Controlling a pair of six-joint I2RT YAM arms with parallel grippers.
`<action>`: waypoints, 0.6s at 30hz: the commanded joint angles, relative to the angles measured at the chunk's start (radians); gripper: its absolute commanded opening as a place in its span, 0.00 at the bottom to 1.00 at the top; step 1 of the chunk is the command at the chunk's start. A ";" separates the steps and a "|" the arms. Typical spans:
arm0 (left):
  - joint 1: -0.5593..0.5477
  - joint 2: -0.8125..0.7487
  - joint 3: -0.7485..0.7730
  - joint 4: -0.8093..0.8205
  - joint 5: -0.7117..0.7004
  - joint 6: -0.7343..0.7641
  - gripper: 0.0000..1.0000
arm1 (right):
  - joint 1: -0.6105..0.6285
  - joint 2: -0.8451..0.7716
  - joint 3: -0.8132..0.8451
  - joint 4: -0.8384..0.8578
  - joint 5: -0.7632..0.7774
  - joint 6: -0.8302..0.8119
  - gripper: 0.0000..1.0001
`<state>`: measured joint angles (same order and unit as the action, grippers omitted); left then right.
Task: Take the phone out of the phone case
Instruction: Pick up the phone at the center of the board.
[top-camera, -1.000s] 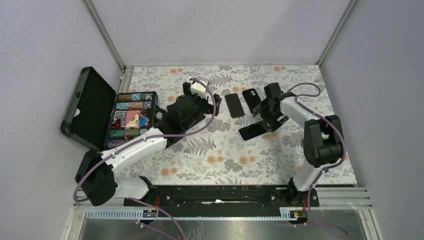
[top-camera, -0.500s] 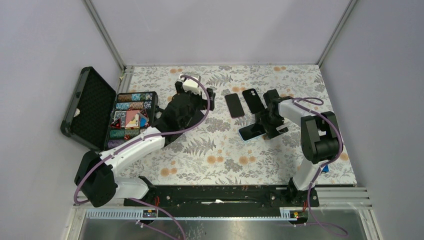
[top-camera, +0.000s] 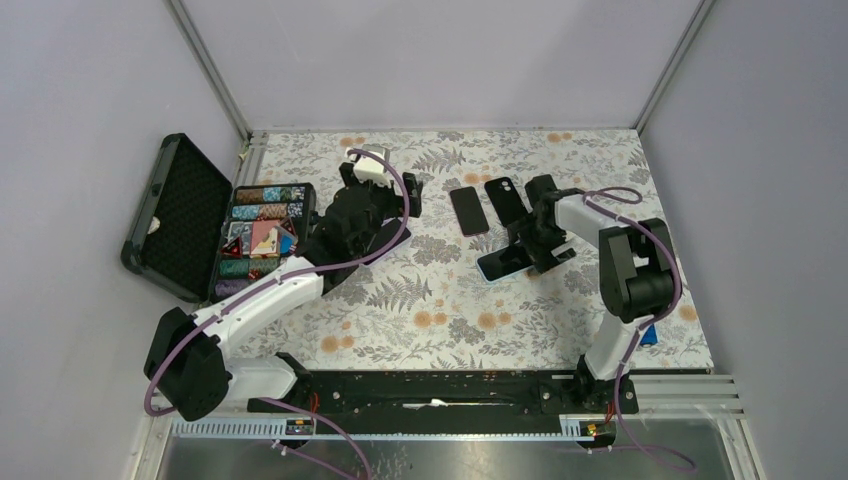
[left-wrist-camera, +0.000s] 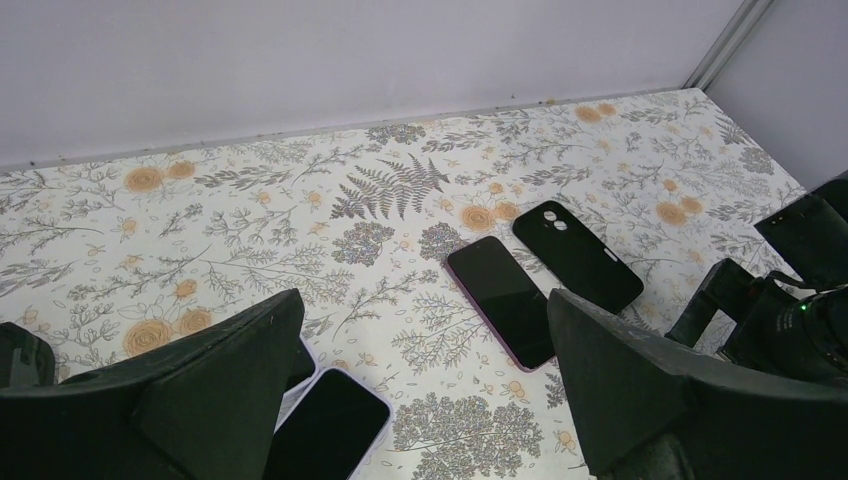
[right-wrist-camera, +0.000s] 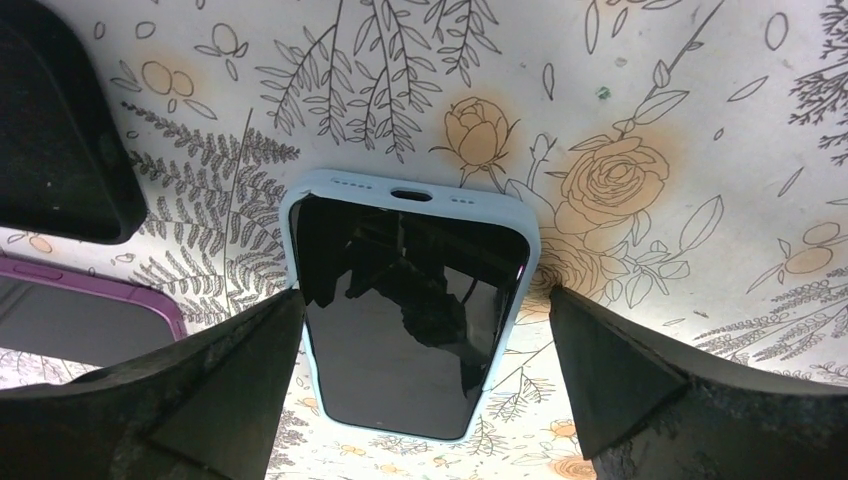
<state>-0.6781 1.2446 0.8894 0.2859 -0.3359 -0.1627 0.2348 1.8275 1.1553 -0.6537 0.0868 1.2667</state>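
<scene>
Straddling the blue-cased phone (right-wrist-camera: 410, 330), the right jaws stand wide apart and hold nothing. It lies screen-up on the bench (top-camera: 440, 300). The left jaws hang equally wide and empty near three more: a purple phone (left-wrist-camera: 503, 300), a black phone (left-wrist-camera: 577, 255) lying back-up, and a white phone (left-wrist-camera: 335, 430) just below them.

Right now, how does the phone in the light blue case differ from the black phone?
The light blue-cased phone lies screen up; the black phone lies back up, camera lenses showing. The light blue-cased phone sits between the open fingers of the right gripper; the black phone lies outside them. Both lie flat on the table.
</scene>
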 joint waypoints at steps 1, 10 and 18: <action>0.010 -0.015 -0.003 0.056 0.020 -0.021 0.99 | 0.001 -0.028 -0.073 0.178 0.016 -0.061 0.98; 0.022 -0.019 -0.013 0.062 0.032 -0.031 0.99 | -0.001 -0.051 -0.092 0.259 -0.005 -0.068 0.99; 0.032 -0.038 -0.023 0.058 0.026 -0.032 0.99 | -0.003 0.123 0.115 0.013 -0.047 -0.099 1.00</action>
<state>-0.6559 1.2446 0.8730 0.2874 -0.3183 -0.1848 0.2333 1.8767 1.2198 -0.5148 0.0357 1.1912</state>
